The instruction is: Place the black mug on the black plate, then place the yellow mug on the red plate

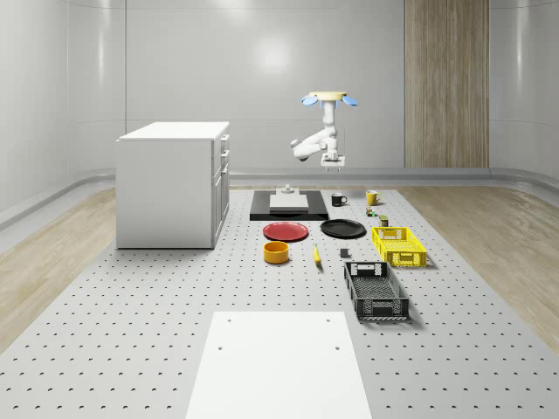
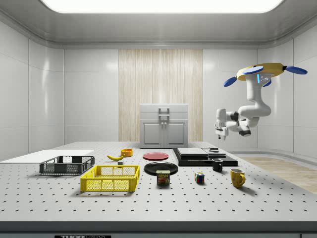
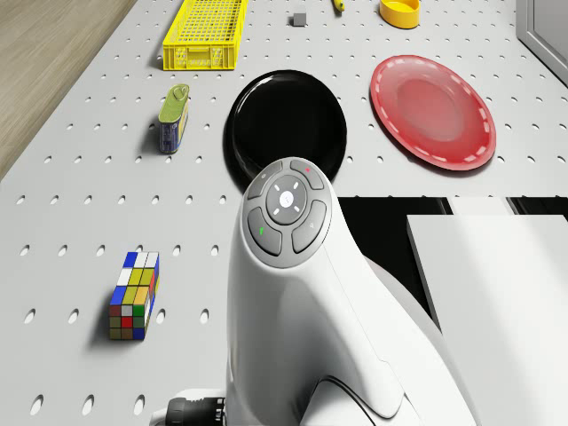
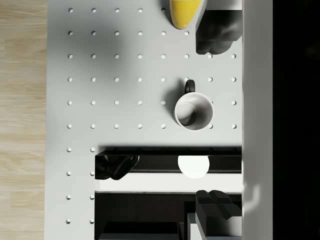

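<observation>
While the drone (image 2: pixel 262 74) hovers high over the far end of the big grey bench with rows of little holes (image 1: pixel 131 349), its white arm bends down and holds the end effector (image 1: pixel 333 161) in the air above the small black mug (image 1: pixel 338 200). The two fingers (image 4: pixel 212 30) are spread apart and hold nothing. The black mug stands on the bench, just beside the flat black slab (image 1: pixel 288 208). The round yellow mug (image 1: pixel 372 197) is near it, and in the wrist view it is cut off at the edge. The shiny black plate (image 1: pixel 342 229) and the round red plate (image 1: pixel 286 230) lie side by side, both bare. Around the bench are pale shiny walls, a wood panel (image 1: pixel 445 83) and a wood floor. In the drone view, the arm hides part of the black plate.
</observation>
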